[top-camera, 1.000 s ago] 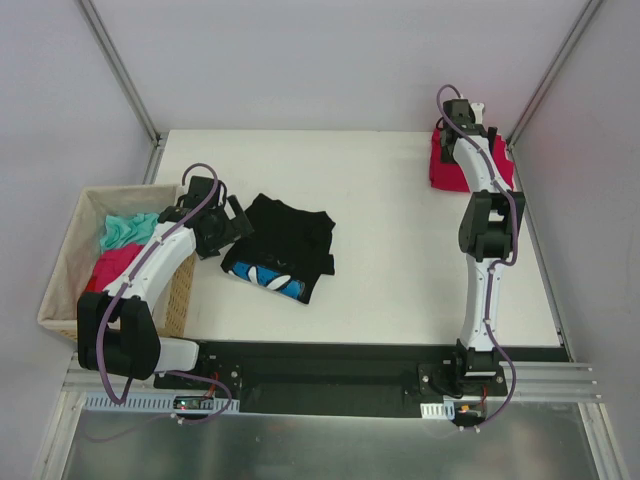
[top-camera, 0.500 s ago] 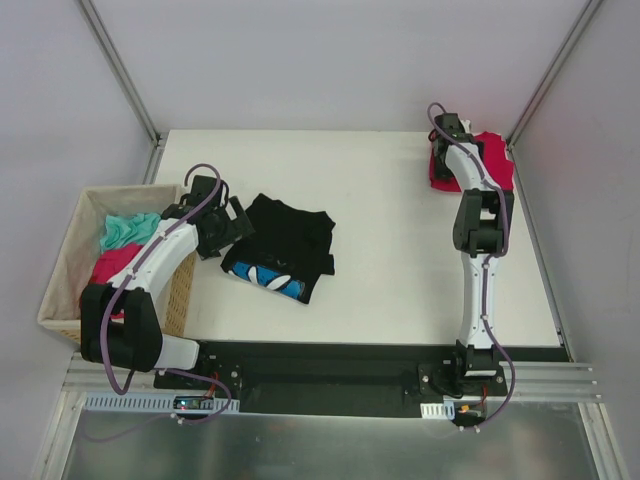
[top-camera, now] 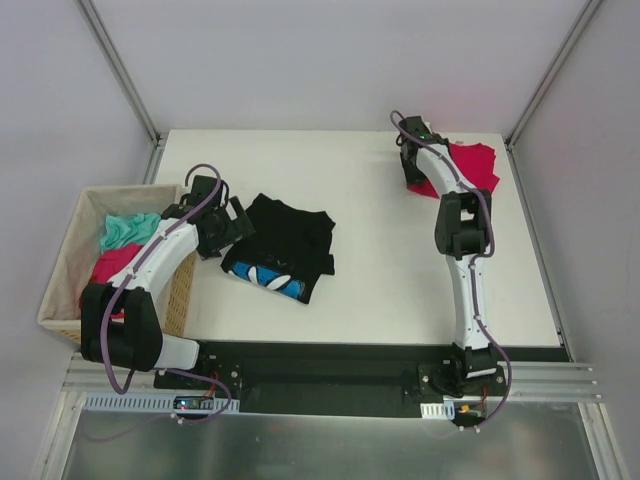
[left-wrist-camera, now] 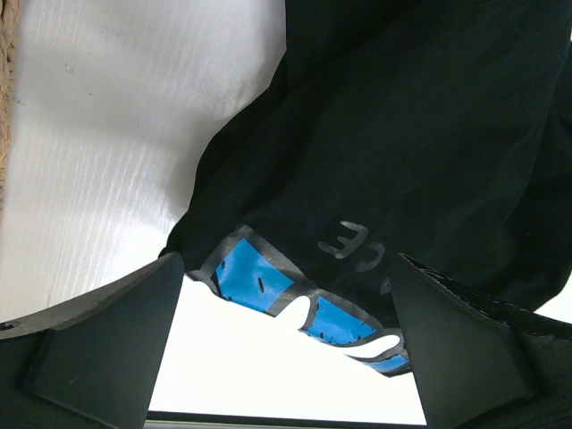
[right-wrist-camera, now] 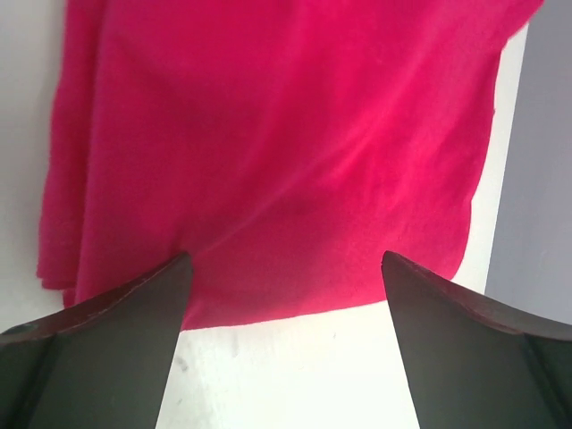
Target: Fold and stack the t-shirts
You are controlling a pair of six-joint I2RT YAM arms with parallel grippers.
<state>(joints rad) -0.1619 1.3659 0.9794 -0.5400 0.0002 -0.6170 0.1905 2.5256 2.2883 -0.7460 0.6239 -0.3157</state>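
Left wrist — lettering (left-wrist-camera: 353,246) on black t-shirt (left-wrist-camera: 429,134).

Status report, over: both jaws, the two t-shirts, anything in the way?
Both jaws open, left over black t-shirt, right over red t-shirt. Shirts apart, not stacked. Nothing lies between them; basket stands at left.

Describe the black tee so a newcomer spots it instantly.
On the white table, look just right of the woven basket at its left side. The black t-shirt lies bunched there, a blue-and-white print at its near edge; the red t-shirt in the far right corner is plain.
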